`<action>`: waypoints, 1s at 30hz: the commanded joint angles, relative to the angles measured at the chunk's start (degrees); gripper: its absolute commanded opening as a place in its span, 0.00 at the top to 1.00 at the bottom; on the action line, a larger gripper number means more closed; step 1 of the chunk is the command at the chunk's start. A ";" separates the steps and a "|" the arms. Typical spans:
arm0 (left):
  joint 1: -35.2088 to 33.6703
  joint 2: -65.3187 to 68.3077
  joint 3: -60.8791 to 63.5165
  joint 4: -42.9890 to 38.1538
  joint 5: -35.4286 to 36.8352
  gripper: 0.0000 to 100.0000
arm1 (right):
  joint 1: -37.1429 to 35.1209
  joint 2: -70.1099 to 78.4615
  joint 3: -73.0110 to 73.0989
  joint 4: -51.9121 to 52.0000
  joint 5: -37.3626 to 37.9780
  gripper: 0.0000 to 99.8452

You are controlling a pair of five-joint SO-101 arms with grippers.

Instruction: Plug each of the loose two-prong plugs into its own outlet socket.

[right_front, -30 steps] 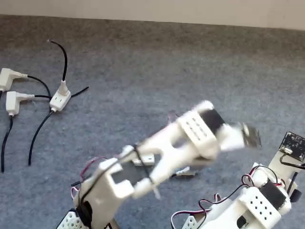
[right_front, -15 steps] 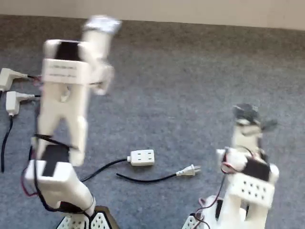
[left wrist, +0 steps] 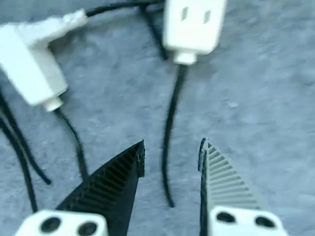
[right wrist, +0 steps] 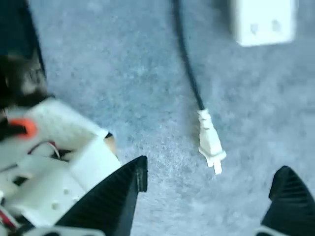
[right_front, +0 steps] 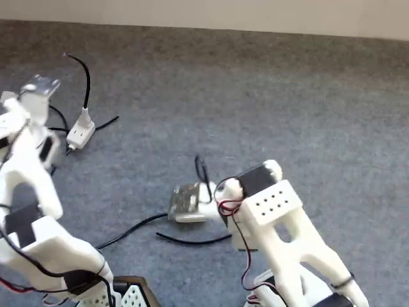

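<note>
Two grippers are recorded over a grey carpeted surface point(right_front: 307, 102), and both are released. The left gripper point(left wrist: 171, 147) is seen with its jaws parted by a modest gap and nothing grasped. A thin black cable point(left wrist: 170, 123) lies on the carpet between the fingertips and is traced to a white socket block point(left wrist: 193, 24), on whose face two slots are visible. Near that block a white plug point(left wrist: 30, 64) is noted, already inserted in another socket block, and the two are apart.

The right gripper point(right wrist: 212, 173) is found with its jaws spread wide and empty, above a loose two-prong plug point(right wrist: 210, 142) that lies flat on the carpet with its prongs towards the gripper. Its black cord point(right wrist: 186, 64) is seen passing a third white socket block point(right wrist: 263, 22) — near the plug, but not touching it.

In the high view the left arm point(right_front: 32, 185) is placed at the left edge. The right arm point(right_front: 275, 211) is placed low in the centre, its forward end covering part of the third socket block.
</note>
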 commanded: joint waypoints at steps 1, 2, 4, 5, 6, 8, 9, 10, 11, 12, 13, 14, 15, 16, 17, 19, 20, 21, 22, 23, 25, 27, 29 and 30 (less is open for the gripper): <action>-6.64 -2.51 5.32 -9.67 -6.15 0.81 | -0.48 3.30 4.70 -8.75 7.21 0.66; -7.52 -2.51 6.81 -12.04 -7.12 0.81 | 0.04 4.88 6.11 -11.21 8.53 0.69; -8.92 -2.51 9.71 -16.53 -8.53 0.81 | 2.07 8.75 8.13 -14.81 11.43 0.73; -9.27 -2.51 11.12 -18.55 -8.97 0.81 | 3.30 10.86 8.48 -16.04 12.75 0.74; -9.63 -2.51 12.44 -20.22 -9.32 0.81 | 4.70 12.97 8.75 -16.84 13.63 0.74; -10.07 -2.51 14.73 -22.68 -10.11 0.81 | 7.25 16.48 8.57 -17.36 15.30 0.74; -10.07 -2.51 15.69 -23.38 -10.55 0.81 | 8.22 17.89 8.48 -17.36 15.82 0.74; -10.15 -2.51 16.57 -23.91 -10.81 0.81 | 8.92 19.03 8.48 -17.54 16.53 0.74; -10.15 -2.51 17.27 -24.18 -10.81 0.81 | 9.36 19.74 8.57 -18.07 16.97 0.74; -10.15 -2.51 17.98 -24.35 -10.81 0.81 | 9.98 20.00 8.84 -19.30 17.32 0.74; -10.15 -2.51 18.59 -24.35 -10.81 0.81 | 10.51 20.00 8.92 -20.97 17.32 0.74; -10.15 -2.51 19.21 -24.35 -10.81 0.81 | 10.86 20.00 9.01 -22.99 17.32 0.74; -10.15 -2.51 19.91 -24.35 -10.81 0.81 | 10.86 20.35 9.10 -24.40 17.32 0.74; -10.15 -2.51 20.53 -24.35 -10.81 0.81 | 10.95 20.53 9.54 -25.89 17.05 0.74; -10.15 -2.51 21.14 -24.35 -10.81 0.81 | 10.95 20.53 10.68 -27.30 17.23 0.74; -10.24 -2.51 22.02 -24.35 -10.81 0.81 | 10.77 20.00 12.88 -30.29 16.88 0.74; -10.24 -2.51 22.29 -24.35 -10.81 0.81 | 10.77 20.00 13.85 -31.69 16.88 0.74; -10.24 -2.51 22.29 -24.35 -10.81 0.81 | 10.77 20.00 14.81 -32.57 16.79 0.74; -10.24 -2.51 22.29 -24.35 -10.81 0.81 | 10.86 20.00 16.04 -33.45 16.44 0.74; -10.24 -2.51 22.29 -24.35 -10.81 0.81 | 10.68 20.00 17.19 -34.42 15.21 0.74; -10.15 -2.51 22.20 -24.35 -10.81 0.81 | 10.33 19.91 19.03 -37.58 12.75 0.76; -9.89 -2.51 22.37 -24.44 -10.81 0.81 | 9.71 20.00 20.09 -41.19 10.73 0.80; -9.71 -2.51 22.55 -24.44 -10.81 0.81 | 9.54 19.91 20.26 -41.98 9.85 0.83; -9.71 -2.51 22.55 -24.44 -10.81 0.81 | 9.54 19.91 20.09 -42.07 9.85 0.84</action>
